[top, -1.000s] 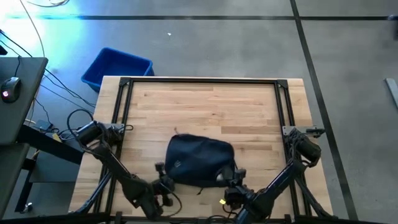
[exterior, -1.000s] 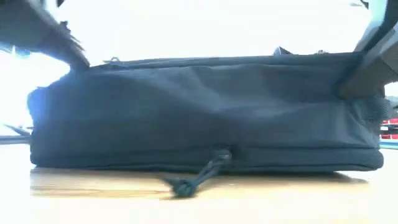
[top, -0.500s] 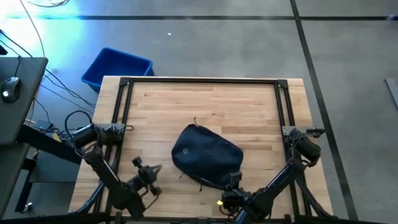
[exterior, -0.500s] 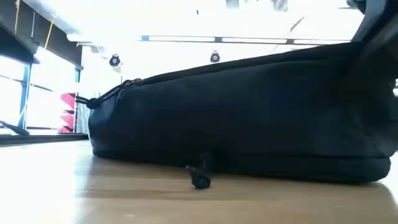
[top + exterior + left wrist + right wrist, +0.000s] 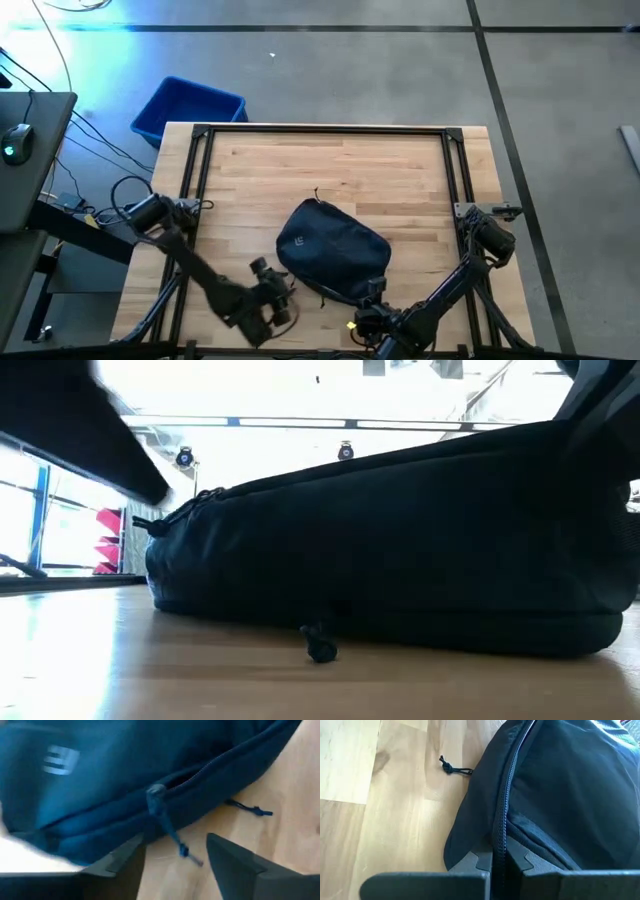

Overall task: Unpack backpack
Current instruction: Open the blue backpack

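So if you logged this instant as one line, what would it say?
task: unpack backpack | left pincer: open, near zipper pull, holding nothing | right pincer: shut on backpack's zipper edge | backpack: zipped, on table

Backpack (image 5: 400, 550) right end beyond low view's edge

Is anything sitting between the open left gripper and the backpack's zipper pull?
Nothing visible. The left gripper faces the zipper pull on the backpack, with only bare table between them.
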Controlling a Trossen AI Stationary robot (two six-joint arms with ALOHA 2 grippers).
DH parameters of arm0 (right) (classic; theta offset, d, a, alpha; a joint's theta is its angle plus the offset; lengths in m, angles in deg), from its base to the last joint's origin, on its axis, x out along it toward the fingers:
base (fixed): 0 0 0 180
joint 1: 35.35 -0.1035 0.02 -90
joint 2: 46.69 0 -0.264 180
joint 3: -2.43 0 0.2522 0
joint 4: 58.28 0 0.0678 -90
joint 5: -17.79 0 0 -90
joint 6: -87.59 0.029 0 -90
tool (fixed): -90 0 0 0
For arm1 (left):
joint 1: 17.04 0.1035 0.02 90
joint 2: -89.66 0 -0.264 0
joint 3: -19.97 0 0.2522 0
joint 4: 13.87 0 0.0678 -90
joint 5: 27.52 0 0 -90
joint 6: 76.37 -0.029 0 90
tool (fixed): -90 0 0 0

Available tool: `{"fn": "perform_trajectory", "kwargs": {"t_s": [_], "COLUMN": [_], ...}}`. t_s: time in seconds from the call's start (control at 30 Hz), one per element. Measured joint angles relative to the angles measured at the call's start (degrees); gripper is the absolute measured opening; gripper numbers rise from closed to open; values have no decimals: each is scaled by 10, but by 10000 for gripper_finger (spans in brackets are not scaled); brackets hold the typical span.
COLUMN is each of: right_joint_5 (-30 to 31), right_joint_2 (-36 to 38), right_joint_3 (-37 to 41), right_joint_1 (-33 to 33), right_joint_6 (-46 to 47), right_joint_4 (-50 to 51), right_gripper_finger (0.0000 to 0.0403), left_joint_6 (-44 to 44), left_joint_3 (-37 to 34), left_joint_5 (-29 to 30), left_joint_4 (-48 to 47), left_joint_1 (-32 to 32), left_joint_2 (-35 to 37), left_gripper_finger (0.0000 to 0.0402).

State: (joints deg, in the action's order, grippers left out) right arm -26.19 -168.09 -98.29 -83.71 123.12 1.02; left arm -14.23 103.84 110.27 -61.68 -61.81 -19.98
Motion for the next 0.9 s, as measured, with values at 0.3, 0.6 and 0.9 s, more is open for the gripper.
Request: {"fn": "perform_trajectory", "kwargs": {"t_s": [0.3, 0.6, 0.9], "right_joint_5": [-2, -4, -15], "right_joint_2": [0, 0, 0], "right_joint_3": [0, 0, 0], "right_joint_1": [0, 0, 0], "right_joint_6": [0, 0, -10], "right_joint_4": [-4, -5, -5], "right_gripper_finger": [0, 0, 0], "left_joint_6": [18, 47, 185], "left_joint_3": [0, 0, 1], "left_joint_5": [-23, -12, -21], "left_joint_4": [-23, -98, -316], "left_joint_1": [51, 38, 37], "left_joint_2": [-6, -6, -6], "left_gripper_finger": [192, 12, 1]}}
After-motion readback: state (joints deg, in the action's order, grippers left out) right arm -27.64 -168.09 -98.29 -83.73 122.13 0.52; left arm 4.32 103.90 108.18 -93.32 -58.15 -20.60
